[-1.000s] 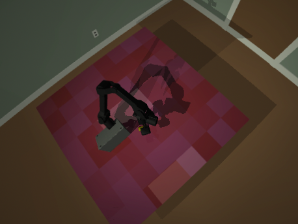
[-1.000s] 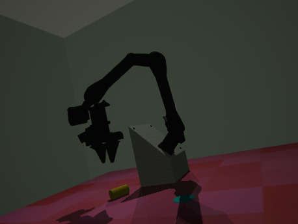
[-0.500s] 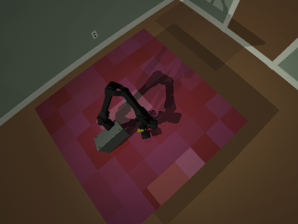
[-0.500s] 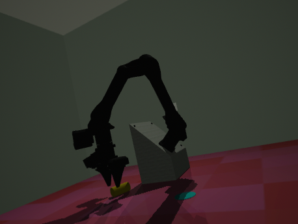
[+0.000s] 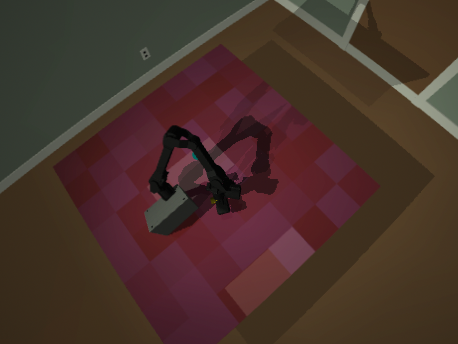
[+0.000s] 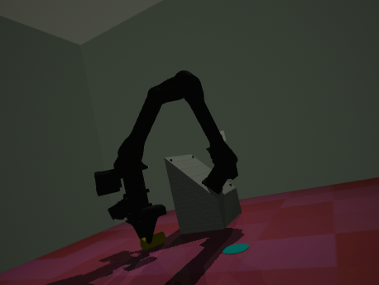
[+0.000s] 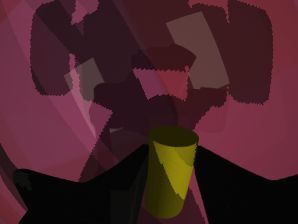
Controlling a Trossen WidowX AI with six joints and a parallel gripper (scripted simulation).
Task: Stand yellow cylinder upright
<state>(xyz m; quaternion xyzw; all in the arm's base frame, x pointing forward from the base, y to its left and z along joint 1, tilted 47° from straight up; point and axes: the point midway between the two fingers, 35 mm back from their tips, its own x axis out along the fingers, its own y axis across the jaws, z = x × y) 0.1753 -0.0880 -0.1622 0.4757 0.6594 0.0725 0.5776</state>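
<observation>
The yellow cylinder (image 5: 214,201) (image 6: 160,240) (image 7: 172,185) lies on its side at the floor, left of the grey base in the exterior view. My gripper (image 5: 217,202) (image 6: 149,240) (image 7: 171,151) points down over it and is shut on it, with one finger against each side in the wrist view. The fingers hide part of the cylinder in the top and exterior views. The cyan circle (image 5: 195,156) (image 6: 236,248) is flat on the floor, apart from the cylinder; the arm partly covers it in the top view.
The grey wedge-shaped base (image 5: 167,212) (image 6: 194,207) carries the arm and stands close to the cylinder. The arm (image 5: 202,157) (image 6: 145,120) arches high from the base to the gripper. Its shadows fall across the patchwork mat (image 5: 260,230) (image 6: 290,236).
</observation>
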